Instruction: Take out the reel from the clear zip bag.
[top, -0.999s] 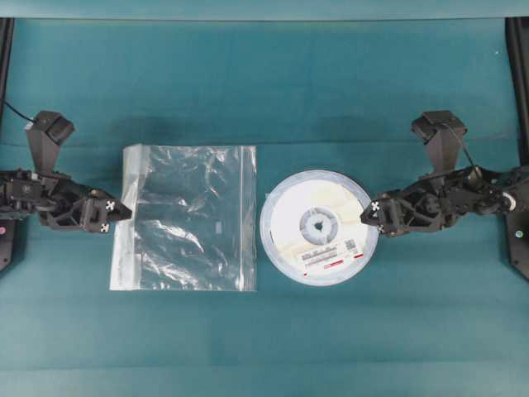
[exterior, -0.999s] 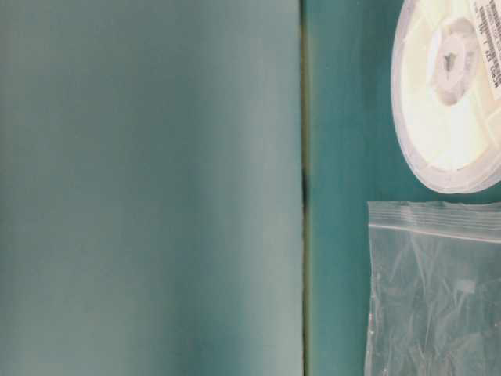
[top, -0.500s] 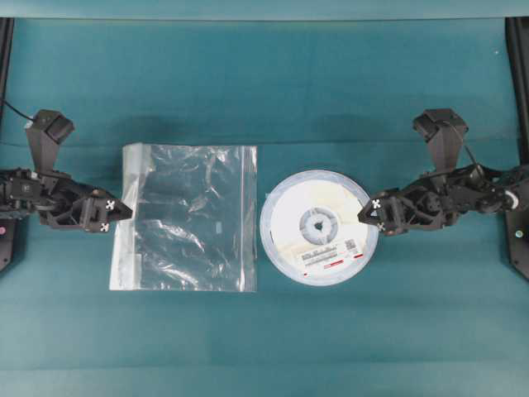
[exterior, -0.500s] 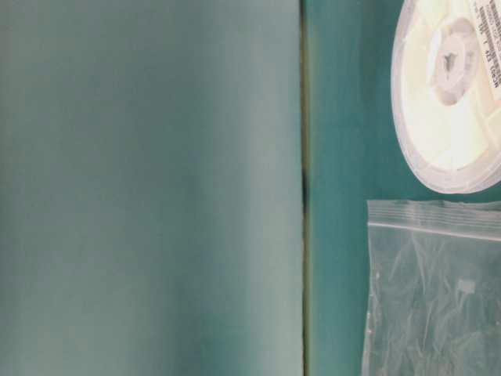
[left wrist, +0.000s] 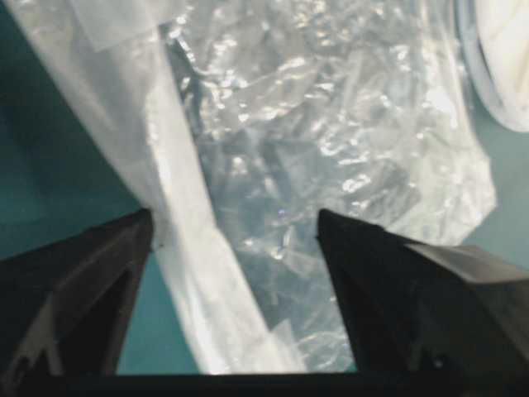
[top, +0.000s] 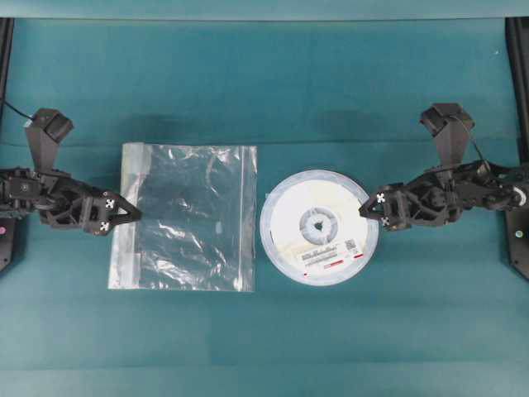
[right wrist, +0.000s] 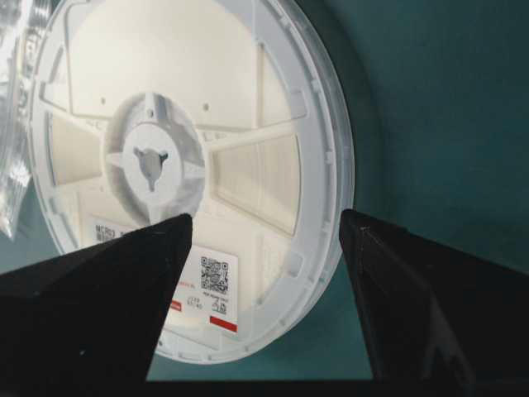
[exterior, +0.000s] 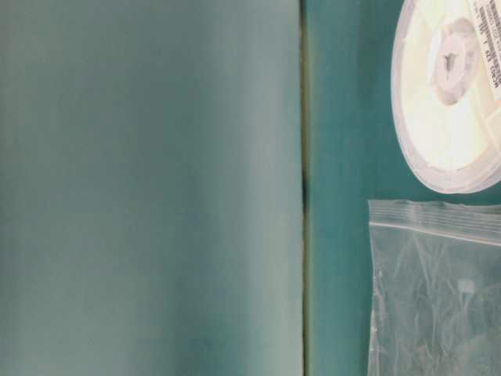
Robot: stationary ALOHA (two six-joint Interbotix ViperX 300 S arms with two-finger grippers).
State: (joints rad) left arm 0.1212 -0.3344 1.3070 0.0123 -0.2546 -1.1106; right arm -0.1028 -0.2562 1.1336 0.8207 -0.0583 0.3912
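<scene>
On the teal counter the reel lay flat, fully outside the clear zip bag, just to the right of it with a narrow strip of counter between the two. Its grey hub faced up, and its printed label with a red mark sat on the near side of the disc. The bag was flat and crinkled, with nothing inside it that I could see, and its zip strip ran along the edge nearest the reel.

My left pincer sat at the bag's left edge with its jaws spread wide. Through my left wrist camera the two dark fingers stood well apart, and a fold of the bag's plastic lay between them without being clamped. Whether the tips touched the plastic I could not tell.

My right pincer hung at the right rim of the reel, also wide open. From my right wrist camera its fingers framed the reel's near rim on both sides, gripping nothing. I could not tell whether they touched the rim.

From table level, the reel and the bag's zip edge showed close together, slightly apart, on the counter.
</scene>
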